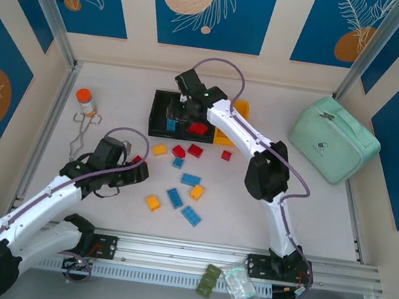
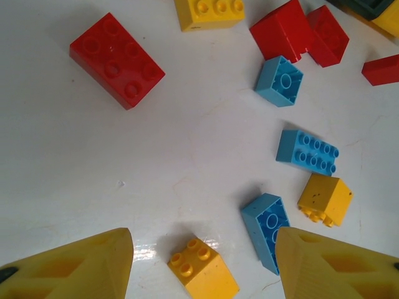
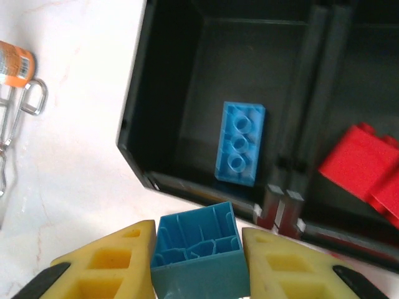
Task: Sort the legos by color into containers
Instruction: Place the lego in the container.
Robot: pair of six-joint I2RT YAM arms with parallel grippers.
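A blue lego (image 3: 197,255) is pinched tight in the right tool (image 3: 198,232). Just ahead of the tool, another blue brick (image 3: 240,143) lies inside the black bin (image 3: 163,93). The left tool (image 2: 202,240) is wide open over the counter (image 2: 93,162), with a yellow brick (image 2: 202,271) below its fingers (image 2: 93,265).

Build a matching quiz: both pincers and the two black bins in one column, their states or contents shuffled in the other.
1. right pincer
2. left pincer
3. left black bin
4. middle black bin

a. contains red legos
b. open above a yellow lego
c. shut on a square blue lego
d. contains an oblong blue lego

Pairs: 1-c, 2-b, 3-d, 4-a
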